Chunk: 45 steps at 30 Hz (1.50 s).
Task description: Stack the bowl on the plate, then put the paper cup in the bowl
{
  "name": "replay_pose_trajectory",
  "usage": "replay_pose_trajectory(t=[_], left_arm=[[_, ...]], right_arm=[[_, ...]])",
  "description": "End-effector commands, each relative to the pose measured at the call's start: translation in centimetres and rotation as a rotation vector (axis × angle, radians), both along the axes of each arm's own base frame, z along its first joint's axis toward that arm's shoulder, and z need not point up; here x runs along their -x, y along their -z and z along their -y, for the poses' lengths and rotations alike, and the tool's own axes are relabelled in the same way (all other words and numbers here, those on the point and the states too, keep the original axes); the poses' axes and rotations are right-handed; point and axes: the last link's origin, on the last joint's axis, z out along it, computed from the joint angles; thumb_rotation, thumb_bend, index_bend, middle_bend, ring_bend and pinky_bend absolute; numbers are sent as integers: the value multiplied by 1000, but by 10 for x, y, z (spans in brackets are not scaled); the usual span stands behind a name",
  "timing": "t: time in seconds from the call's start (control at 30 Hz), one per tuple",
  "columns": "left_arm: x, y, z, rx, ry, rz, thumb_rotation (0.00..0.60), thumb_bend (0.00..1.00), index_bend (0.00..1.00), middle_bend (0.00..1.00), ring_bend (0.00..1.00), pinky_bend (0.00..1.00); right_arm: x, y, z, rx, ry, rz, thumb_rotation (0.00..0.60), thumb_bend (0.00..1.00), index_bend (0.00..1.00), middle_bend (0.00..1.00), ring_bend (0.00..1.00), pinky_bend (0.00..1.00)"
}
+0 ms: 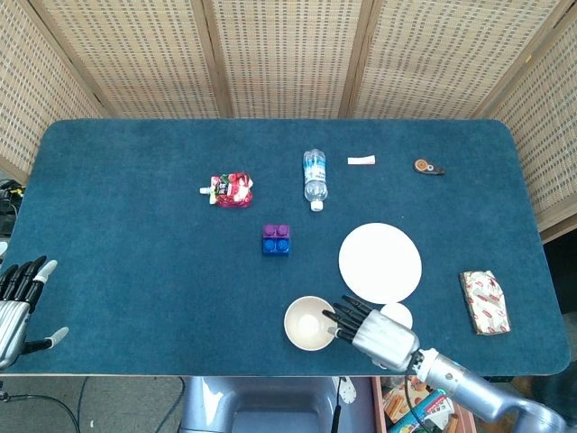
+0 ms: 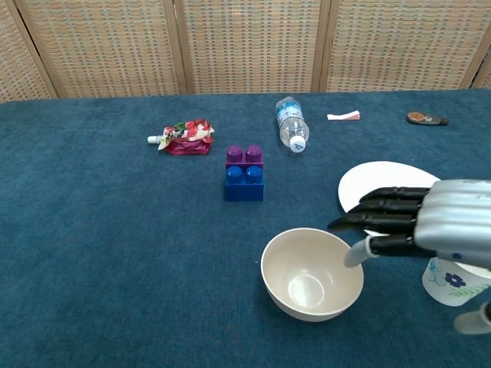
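Observation:
The cream bowl [image 1: 309, 322] [image 2: 311, 274] sits empty near the table's front edge. The white plate [image 1: 380, 262] [image 2: 383, 178] lies flat behind it to the right. The paper cup [image 1: 398, 315] [image 2: 453, 283] with a blue flower stands upright to the right of the bowl, partly hidden by my right hand. My right hand [image 1: 371, 333] [image 2: 418, 218] hovers just right of the bowl's rim with fingers spread toward it, holding nothing. My left hand [image 1: 18, 302] stays open at the front left edge of the table.
A purple and blue block [image 1: 276, 240] stands behind the bowl. Further back lie a red pouch [image 1: 231, 190], a water bottle [image 1: 314, 179], a white wrapper [image 1: 361, 161] and a small brown object [image 1: 428, 167]. A patterned packet [image 1: 484, 301] lies at the right edge.

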Motion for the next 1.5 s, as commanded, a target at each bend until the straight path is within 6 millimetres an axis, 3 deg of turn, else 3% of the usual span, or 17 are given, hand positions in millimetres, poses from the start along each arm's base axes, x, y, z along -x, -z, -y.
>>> replay_pose_trajectory(t=[0.03, 0.3, 0.53, 0.63, 0.8, 1.0, 1.2, 1.37, 1.5], left_arm=[[1, 0, -2, 1, -6, 1, 600, 0, 0, 0, 0, 0], [2, -1, -5, 3, -21, 7, 600, 0, 0, 0, 0, 0], [3, -3, -6, 4, -23, 13, 600, 0, 0, 0, 0, 0], [3, -3, -6, 5, -22, 12, 600, 0, 0, 0, 0, 0], [3, -2, -6, 6, -25, 11, 600, 0, 0, 0, 0, 0], [4, -2, -6, 8, -27, 11, 600, 0, 0, 0, 0, 0], [3, 0, -6, 15, -25, 6, 600, 0, 0, 0, 0, 0], [2, 2, -5, 14, -24, 3, 600, 0, 0, 0, 0, 0], [2, 2, -5, 14, -22, 2, 600, 0, 0, 0, 0, 0]], right_arm=[[-26, 29, 11, -19, -36, -23, 600, 0, 186, 0, 0, 0], [-38, 61, 22, -23, -36, -89, 600, 29, 269, 0, 0, 0], [-45, 74, 19, -41, -16, -68, 600, 364, 497, 0, 0, 0], [-50, 77, 17, -45, -16, -41, 600, 443, 575, 0, 0, 0], [-55, 74, 17, -42, -10, 7, 600, 504, 611, 0, 0, 0], [-63, 54, 24, -5, 4, 93, 600, 528, 628, 0, 0, 0], [-70, 19, 37, 48, 56, 196, 600, 527, 628, 0, 0, 0], [-72, -20, 60, 143, 101, 265, 600, 527, 628, 0, 0, 0], [-60, -45, 84, 239, 162, 262, 600, 528, 628, 0, 0, 0]])
